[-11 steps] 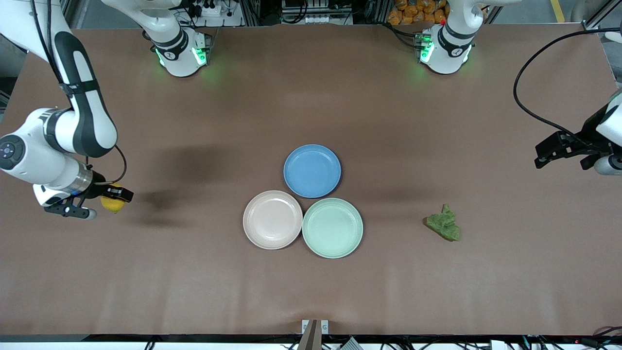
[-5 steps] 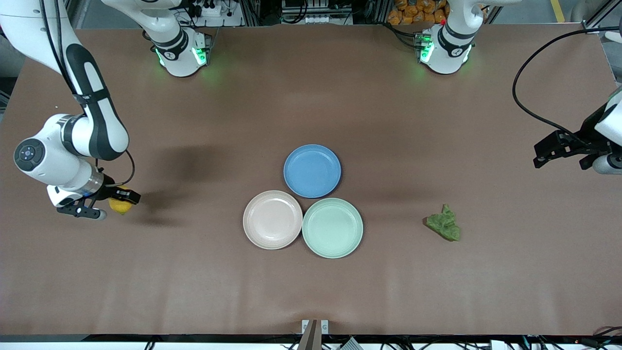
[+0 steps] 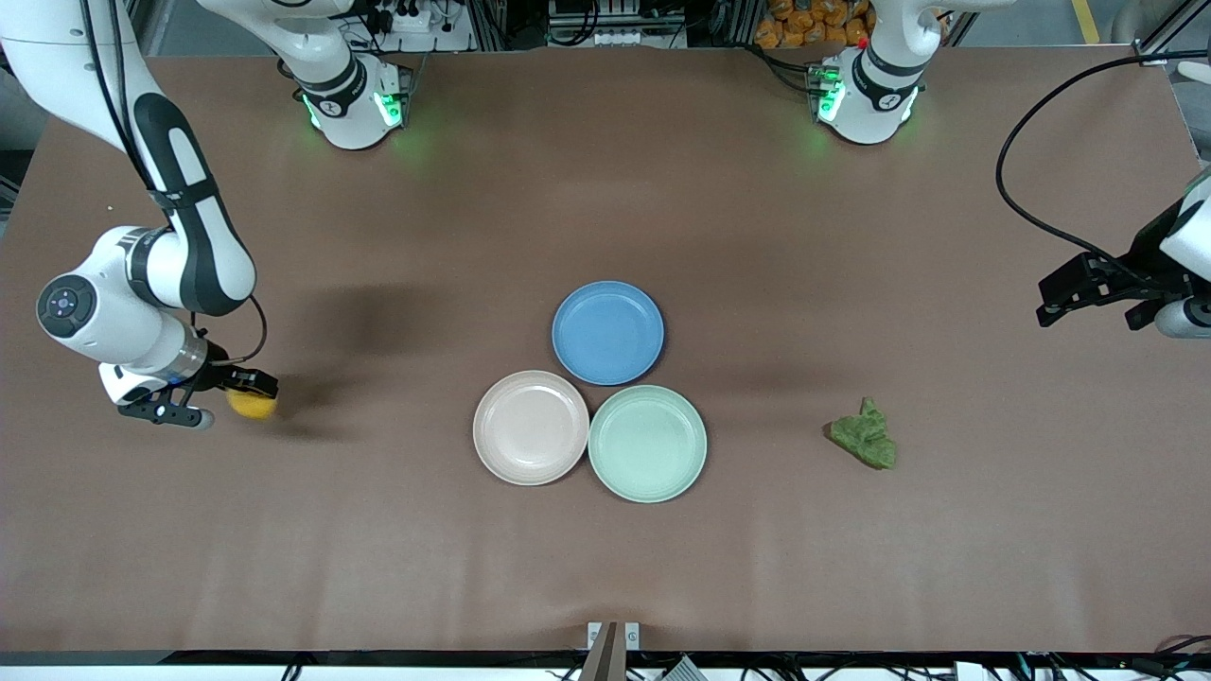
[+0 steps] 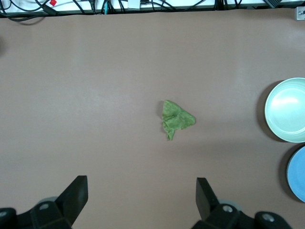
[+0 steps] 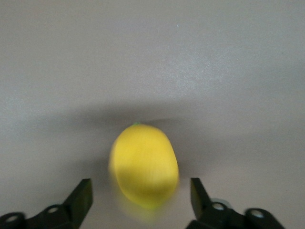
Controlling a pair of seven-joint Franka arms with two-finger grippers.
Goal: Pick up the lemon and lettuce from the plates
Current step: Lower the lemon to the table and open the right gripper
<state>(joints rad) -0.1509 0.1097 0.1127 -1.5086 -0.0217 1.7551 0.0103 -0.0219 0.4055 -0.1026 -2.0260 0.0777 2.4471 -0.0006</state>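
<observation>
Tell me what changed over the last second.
The right gripper carried the lemon a little toward the plates, then opened its jaws and let it go. The lettuce, plates and waiting left gripper, jaws open, stayed put.

Lemon (image 5: 144, 164) smooth; lettuce (image 4: 176, 119) wrinkly, matt; plates (image 3: 530, 427) glossy; table (image 3: 605, 189) matt.

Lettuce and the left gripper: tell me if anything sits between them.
Nothing visible does. The lettuce lies alone on bare table, near the left arm's end. The left gripper hangs over the table with jaws open; the green plate sits off to one side.
</observation>
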